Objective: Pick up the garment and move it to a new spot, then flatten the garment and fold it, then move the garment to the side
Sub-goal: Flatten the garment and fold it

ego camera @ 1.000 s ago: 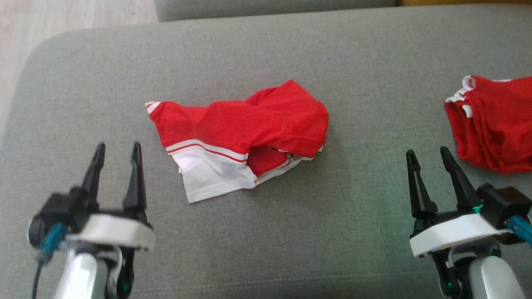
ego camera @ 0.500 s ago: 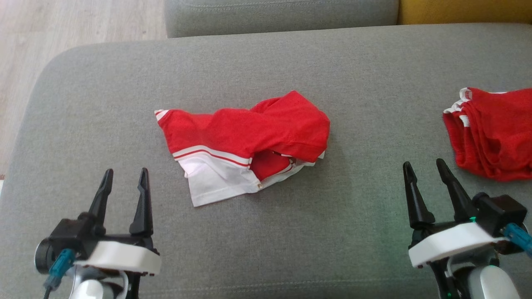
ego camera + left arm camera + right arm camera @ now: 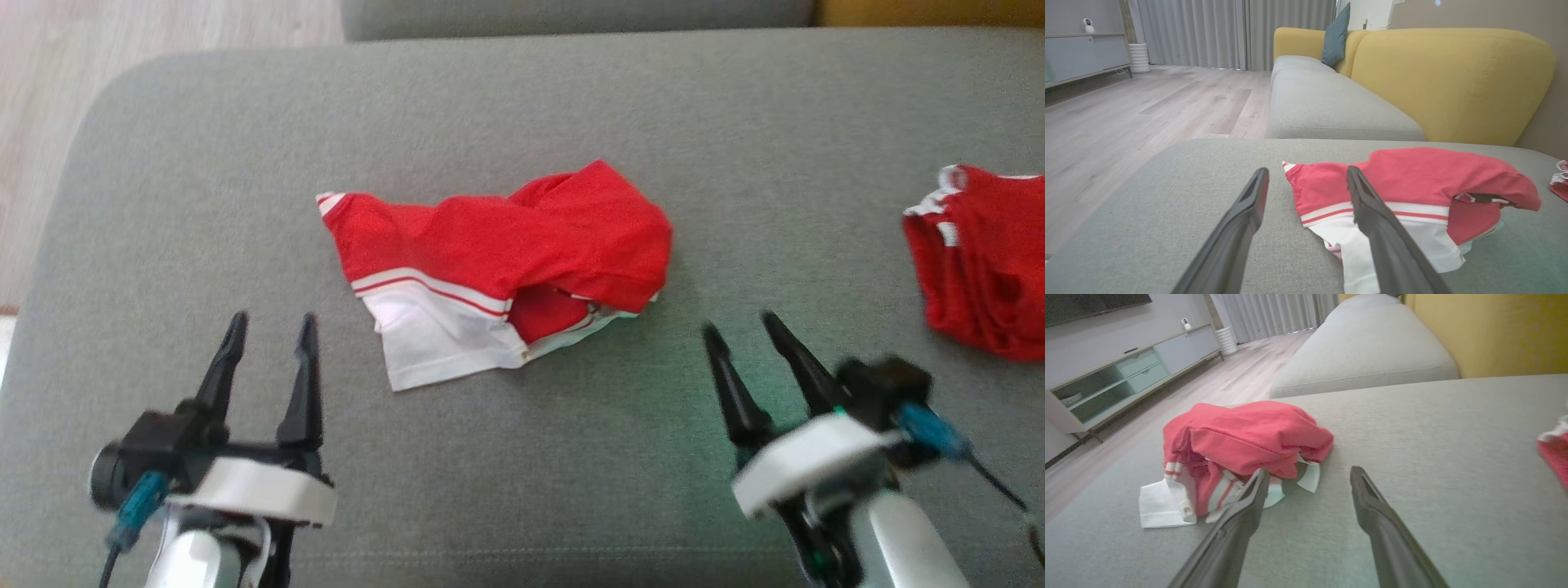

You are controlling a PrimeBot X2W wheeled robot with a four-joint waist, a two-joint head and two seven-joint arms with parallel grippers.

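Grey sofa cushion (image 3: 522,106) | red-and-white garment (image 3: 498,269) bunched | left gripper (image 3: 273,318), right gripper (image 3: 739,321): fingers spread, empty | risk: a single-layer pinch may drag the bundle

Both arms end alike. The left gripper (image 3: 273,322) and right gripper (image 3: 739,324) each carry two long matte-black fingers (image 3: 304,384) tapering to points, set in a curved white collar (image 3: 261,494). A black block (image 3: 139,457) sits at nine o'clock of the left collar and at three o'clock of the right, each with a teal plug (image 3: 135,506) and a dark cable. The forearms (image 3: 192,559) are pale silver.
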